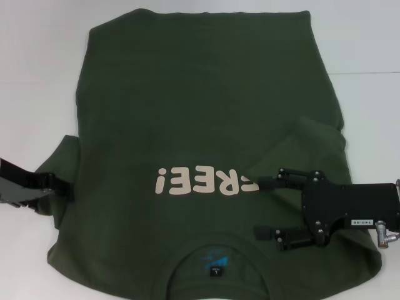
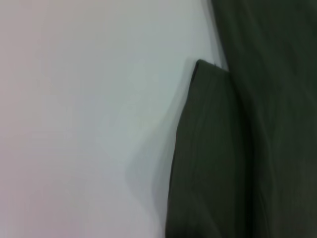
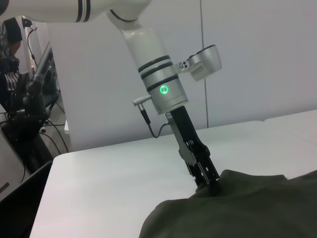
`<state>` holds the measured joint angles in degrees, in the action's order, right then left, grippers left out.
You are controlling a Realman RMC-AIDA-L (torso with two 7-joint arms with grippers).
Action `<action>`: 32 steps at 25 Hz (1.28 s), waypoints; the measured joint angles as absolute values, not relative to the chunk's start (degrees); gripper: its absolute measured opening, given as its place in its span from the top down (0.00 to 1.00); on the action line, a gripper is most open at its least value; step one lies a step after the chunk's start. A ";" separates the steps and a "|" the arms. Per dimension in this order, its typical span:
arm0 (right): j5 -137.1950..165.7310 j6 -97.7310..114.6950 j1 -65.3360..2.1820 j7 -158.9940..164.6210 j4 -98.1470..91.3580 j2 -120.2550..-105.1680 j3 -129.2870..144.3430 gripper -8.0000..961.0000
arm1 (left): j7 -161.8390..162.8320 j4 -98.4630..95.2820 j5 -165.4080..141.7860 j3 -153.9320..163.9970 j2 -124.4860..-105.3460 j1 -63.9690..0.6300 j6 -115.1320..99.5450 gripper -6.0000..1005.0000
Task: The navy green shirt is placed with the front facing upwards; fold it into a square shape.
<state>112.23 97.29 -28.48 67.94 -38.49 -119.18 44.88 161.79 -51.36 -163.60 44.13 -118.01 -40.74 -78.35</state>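
Note:
The navy green shirt [image 1: 200, 106] lies flat on the white table [image 1: 37, 75], front up, with the cream "FREE!" letters [image 1: 206, 181] and the collar [image 1: 215, 262] toward me. Its right sleeve [image 1: 300, 150] is folded inward over the body. My right gripper [image 1: 257, 207] hovers open over the shirt's right side, beside the letters, holding nothing. My left gripper [image 1: 65, 186] is at the left sleeve. In the right wrist view it [image 3: 212, 187] is open at the cloth edge [image 3: 237, 208]. The left wrist view shows the sleeve edge [image 2: 208, 148] against the table.
White table surface [image 2: 89, 124] surrounds the shirt on the left and far sides. Past the table's far left edge, the right wrist view shows dark equipment and cables [image 3: 25, 109]. A wall stands behind the table [image 3: 257, 59].

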 joint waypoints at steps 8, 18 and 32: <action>112.17 97.29 -28.48 67.99 -38.49 -119.17 44.72 0.02 | 161.85 -51.24 -163.71 46.02 -118.03 -40.96 -77.15 0.34; 112.16 97.29 -28.61 68.02 -38.49 -119.08 44.55 0.02 | 161.47 -51.24 -163.74 46.13 -118.03 -41.14 -76.99 0.66; 112.05 97.29 -28.38 68.02 -38.50 -119.09 44.56 0.02 | 161.21 -53.61 -163.74 50.41 -118.23 -40.48 -76.27 0.96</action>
<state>112.05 97.29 -28.38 68.03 -38.50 -119.09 44.56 161.21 -53.61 -163.74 50.41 -118.23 -40.48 -76.27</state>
